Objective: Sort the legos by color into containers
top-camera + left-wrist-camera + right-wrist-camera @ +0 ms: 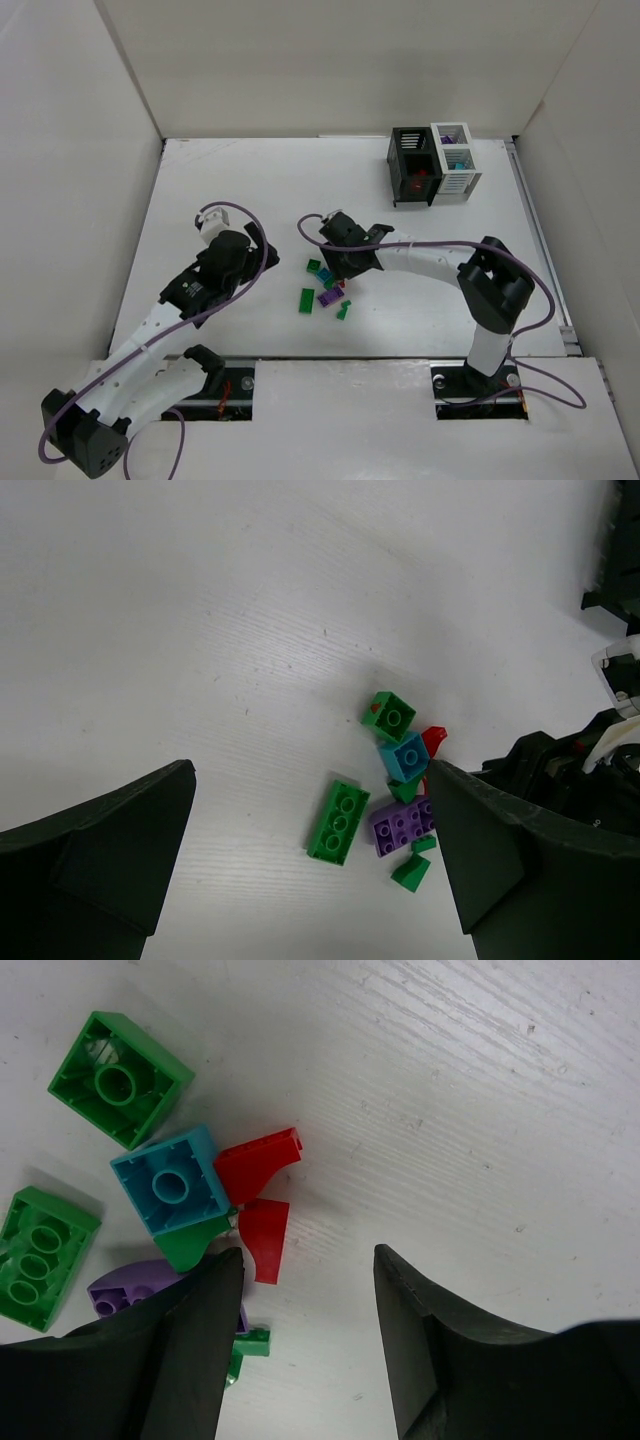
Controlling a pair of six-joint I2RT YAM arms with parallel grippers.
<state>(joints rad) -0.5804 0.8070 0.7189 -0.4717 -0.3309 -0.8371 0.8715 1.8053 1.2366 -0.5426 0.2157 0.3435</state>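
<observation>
Legos [165, 1188] lie loose; right hand [308, 1270] closing over them (left hand [310, 775] open).

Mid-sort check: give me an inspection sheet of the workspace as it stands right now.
Surface: white table, a few small specks.
Job's things: loose legos in green, teal, purple and red, piled mid-table; black bin holds a red piece, white bin holds purple and teal.
Clutter: nothing seen.
Grippers: left gripper open, beside the pile; right gripper closing over it, holding nothing.
Cables: purple cable looped along each arm, off the pile.
Surroundings: white walls on three sides.
</observation>
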